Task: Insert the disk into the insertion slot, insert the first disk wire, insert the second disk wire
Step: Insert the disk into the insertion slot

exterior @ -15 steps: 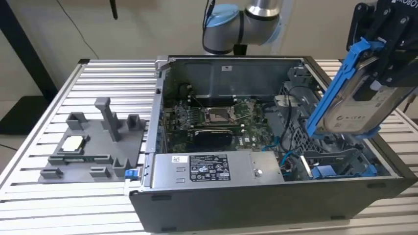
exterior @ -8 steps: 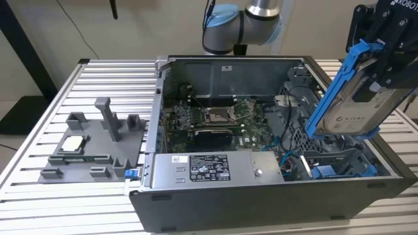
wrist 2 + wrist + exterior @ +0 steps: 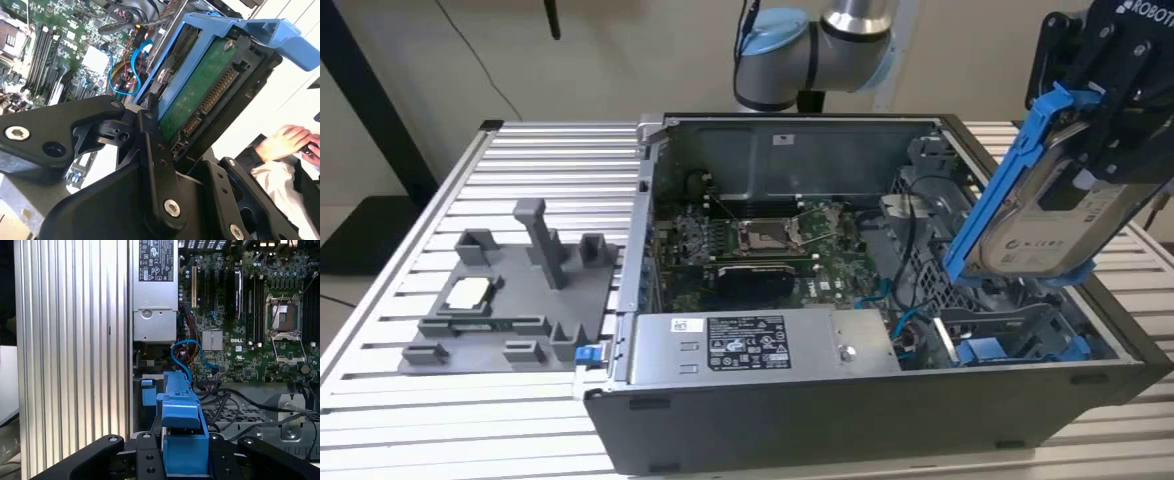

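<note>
The disk [image 3: 1047, 205], silver-grey with a white label in a blue carrier frame, hangs tilted above the open computer case's corner at the exterior view's right. My gripper [image 3: 1110, 125] is shut on it from above. In the second wrist view the disk's green board and connector [image 3: 200, 95] sit between black fingers [image 3: 155, 150]. The first wrist view has the blue carrier [image 3: 182, 440] between the finger bases. The insertion slot [image 3: 1014, 325], a grey metal bay, lies below the disk inside the case. A looped blue wire [image 3: 187, 352] lies near the bay.
The open case [image 3: 854, 400] holds a motherboard with a processor socket [image 3: 765, 237] and a silver power-supply box [image 3: 761, 345]. A grey fixture plate [image 3: 507, 300] lies on the ribbed metal table [image 3: 400, 400]. A person's hand [image 3: 290, 142] is beyond the case.
</note>
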Controlling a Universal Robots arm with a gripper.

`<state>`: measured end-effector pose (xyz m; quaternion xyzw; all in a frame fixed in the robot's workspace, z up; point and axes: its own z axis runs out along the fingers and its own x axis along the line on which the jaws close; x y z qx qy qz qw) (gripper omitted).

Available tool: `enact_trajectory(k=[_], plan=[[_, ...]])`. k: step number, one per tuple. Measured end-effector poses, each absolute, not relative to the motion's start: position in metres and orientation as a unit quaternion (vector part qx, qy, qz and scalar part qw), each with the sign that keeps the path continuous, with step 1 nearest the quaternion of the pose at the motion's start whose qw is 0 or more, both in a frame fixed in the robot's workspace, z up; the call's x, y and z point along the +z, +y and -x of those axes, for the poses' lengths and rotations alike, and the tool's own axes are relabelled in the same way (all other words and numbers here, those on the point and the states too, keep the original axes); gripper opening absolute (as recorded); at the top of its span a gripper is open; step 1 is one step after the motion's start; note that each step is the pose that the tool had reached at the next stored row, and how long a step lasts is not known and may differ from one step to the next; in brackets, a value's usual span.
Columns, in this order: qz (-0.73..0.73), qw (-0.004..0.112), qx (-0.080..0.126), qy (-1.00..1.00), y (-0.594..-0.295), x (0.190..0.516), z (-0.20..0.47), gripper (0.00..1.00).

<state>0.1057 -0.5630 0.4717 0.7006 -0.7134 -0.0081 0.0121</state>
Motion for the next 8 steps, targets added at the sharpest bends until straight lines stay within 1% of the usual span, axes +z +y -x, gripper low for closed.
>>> enact_trajectory(k=[8], plan=[[-0.701,0.012,-0.008,-0.713,-0.5630,0.4632,-0.1064,0.33]])
